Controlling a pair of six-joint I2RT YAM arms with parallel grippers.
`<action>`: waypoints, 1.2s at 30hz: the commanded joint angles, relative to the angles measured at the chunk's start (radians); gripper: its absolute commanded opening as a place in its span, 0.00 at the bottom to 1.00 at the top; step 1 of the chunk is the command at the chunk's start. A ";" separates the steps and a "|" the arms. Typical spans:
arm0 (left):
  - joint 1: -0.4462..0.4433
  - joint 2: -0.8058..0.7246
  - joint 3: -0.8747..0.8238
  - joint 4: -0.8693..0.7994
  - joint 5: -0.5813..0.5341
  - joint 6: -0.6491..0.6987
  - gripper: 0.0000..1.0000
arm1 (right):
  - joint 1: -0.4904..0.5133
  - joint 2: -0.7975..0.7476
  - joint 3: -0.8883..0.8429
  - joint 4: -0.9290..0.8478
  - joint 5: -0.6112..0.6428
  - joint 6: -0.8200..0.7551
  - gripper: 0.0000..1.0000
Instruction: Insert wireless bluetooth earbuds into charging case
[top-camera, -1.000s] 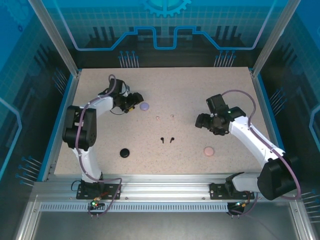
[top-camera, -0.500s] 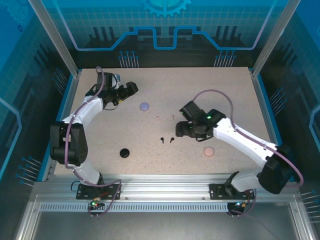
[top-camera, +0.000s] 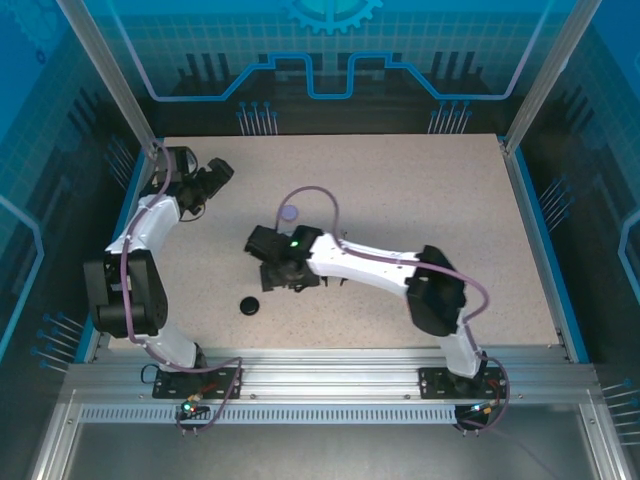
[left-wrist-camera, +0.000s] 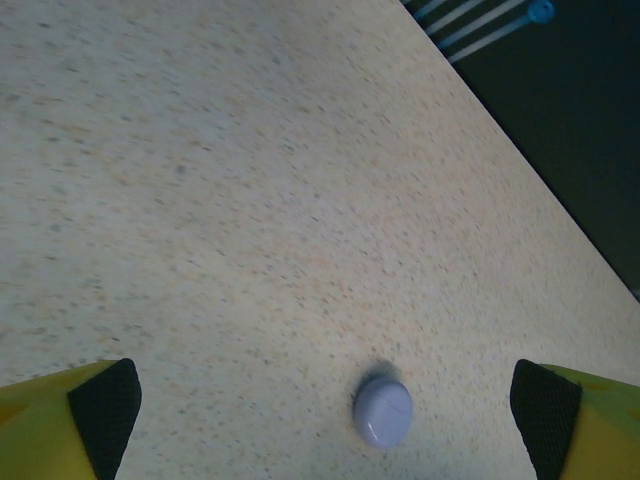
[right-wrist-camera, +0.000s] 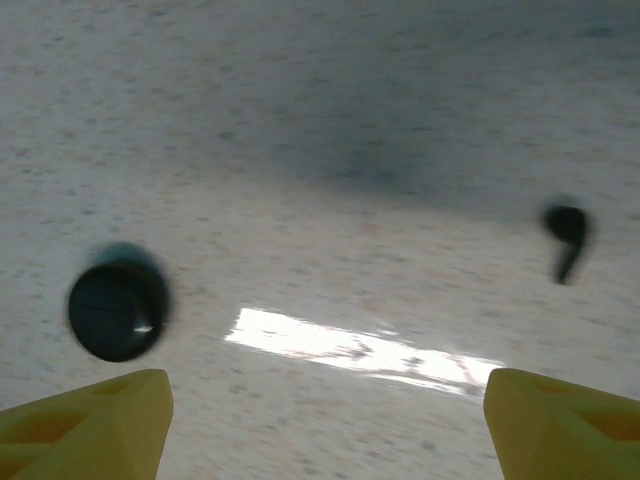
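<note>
Right gripper has swung left, jaws wide; black earbud lies near-vertical in the wrist view, stem pointing down.

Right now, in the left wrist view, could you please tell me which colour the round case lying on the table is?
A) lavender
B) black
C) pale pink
A: the round case on the table is lavender, seen low in the picture between the fingers of the open left tool, which does not touch it.
</note>
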 joint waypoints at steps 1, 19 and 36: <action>0.039 -0.026 -0.034 0.022 -0.015 -0.059 0.99 | 0.039 0.122 0.157 -0.109 0.005 0.065 0.82; 0.124 -0.010 -0.043 0.030 0.009 -0.066 0.99 | 0.123 0.530 0.644 -0.246 0.006 0.124 0.77; 0.123 -0.020 -0.068 0.089 0.039 -0.086 0.99 | 0.124 0.573 0.671 -0.284 0.052 0.108 0.46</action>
